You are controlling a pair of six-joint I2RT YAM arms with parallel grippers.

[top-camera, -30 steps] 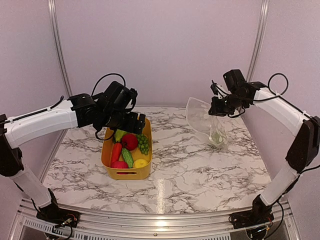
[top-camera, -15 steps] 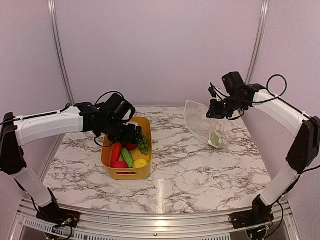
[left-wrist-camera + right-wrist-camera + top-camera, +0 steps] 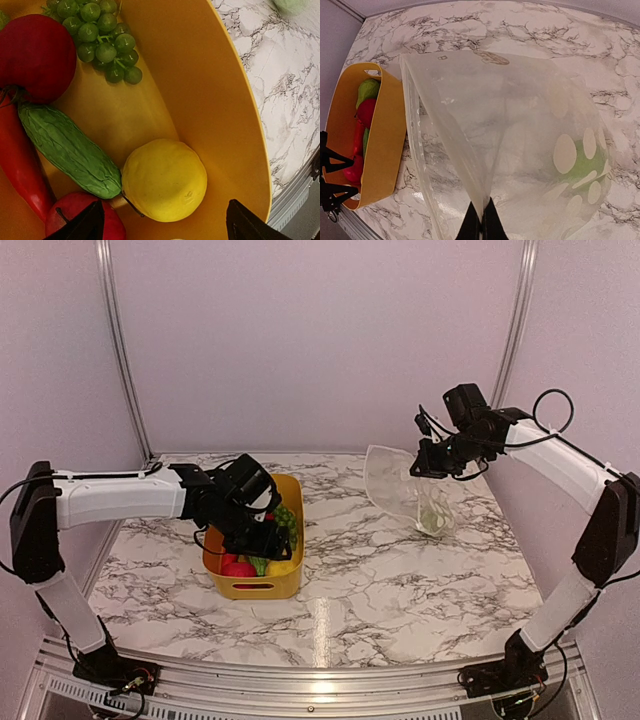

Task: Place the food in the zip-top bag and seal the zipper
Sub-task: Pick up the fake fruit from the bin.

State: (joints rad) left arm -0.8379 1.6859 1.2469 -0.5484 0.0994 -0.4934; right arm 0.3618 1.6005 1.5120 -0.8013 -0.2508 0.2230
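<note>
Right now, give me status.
Left gripper open in yellow bin, over lemon. Right gripper shut on zip-top bag, mouth open. One green fruit bagged. Path clear.

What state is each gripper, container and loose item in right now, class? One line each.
yellow bin: upright, holding toy food.
lemon: lying loose in the bin, ungripped.
zip-top bag: unsealed, mouth held open, one green toy fruit inside.
left gripper: open, down in the bin, straddling the lemon.
right gripper: shut on the bag's mouth edge.
</note>
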